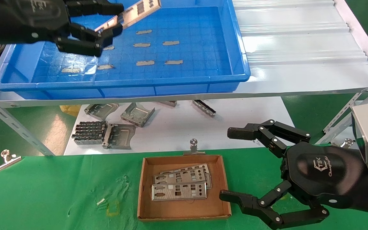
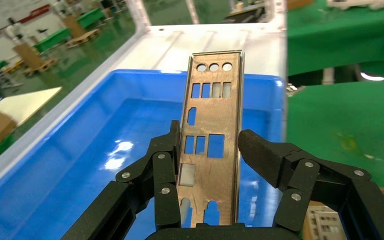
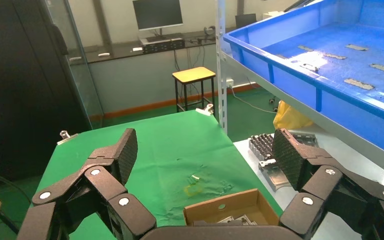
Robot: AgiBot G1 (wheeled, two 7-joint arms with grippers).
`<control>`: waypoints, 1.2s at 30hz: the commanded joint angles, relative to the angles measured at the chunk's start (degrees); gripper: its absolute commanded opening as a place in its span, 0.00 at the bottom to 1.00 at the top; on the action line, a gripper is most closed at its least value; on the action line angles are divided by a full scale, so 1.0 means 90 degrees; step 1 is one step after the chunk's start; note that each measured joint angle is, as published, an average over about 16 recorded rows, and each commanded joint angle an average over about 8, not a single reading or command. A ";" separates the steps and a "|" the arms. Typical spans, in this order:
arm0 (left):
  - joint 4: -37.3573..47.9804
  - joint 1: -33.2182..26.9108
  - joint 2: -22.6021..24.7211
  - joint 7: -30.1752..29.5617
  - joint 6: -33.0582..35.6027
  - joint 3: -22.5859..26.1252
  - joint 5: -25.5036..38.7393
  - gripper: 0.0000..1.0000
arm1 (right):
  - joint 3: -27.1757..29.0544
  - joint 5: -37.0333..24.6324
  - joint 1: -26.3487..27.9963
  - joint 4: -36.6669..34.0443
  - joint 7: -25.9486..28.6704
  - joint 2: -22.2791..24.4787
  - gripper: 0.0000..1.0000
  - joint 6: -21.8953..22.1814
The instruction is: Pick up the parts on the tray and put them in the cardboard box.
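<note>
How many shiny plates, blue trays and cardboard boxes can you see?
Plates: 4 (1 in the left gripper, 3 in the box)
Blue trays: 1
Cardboard boxes: 1
Total: 6

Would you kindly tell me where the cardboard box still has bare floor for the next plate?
In the cardboard box, bare floor runs along the near wall and the left wall. The middle and far right are crowded with stacked plates.
</note>
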 commanded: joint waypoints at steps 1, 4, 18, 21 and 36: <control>-0.0422 0.0204 -0.0093 -0.0096 0.0033 0.0055 -0.0223 0.00 | 0.0000 0.0000 0.0000 0.0000 0.0000 0.0000 1.00 0.0000; -0.1507 0.0628 -0.0481 -0.0524 -0.0007 0.0257 -0.0788 0.00 | 0.0000 0.0000 0.0000 0.0000 0.0000 0.0000 1.00 0.0000; -0.4184 0.2237 -0.1428 -0.1448 -0.0466 0.0707 -0.1991 0.00 | 0.0000 0.0000 0.0000 0.0000 0.0000 0.0000 1.00 0.0000; -0.4326 0.2622 -0.1358 -0.1310 -0.0750 0.0777 -0.1916 0.00 | 0.0000 0.0000 0.0000 0.0000 0.0000 0.0000 1.00 0.0000; -0.5093 0.4049 -0.0232 -0.1559 -0.3230 0.1816 0.0100 0.00 | 0.0000 0.0000 0.0000 0.0000 0.0000 0.0000 1.00 0.0000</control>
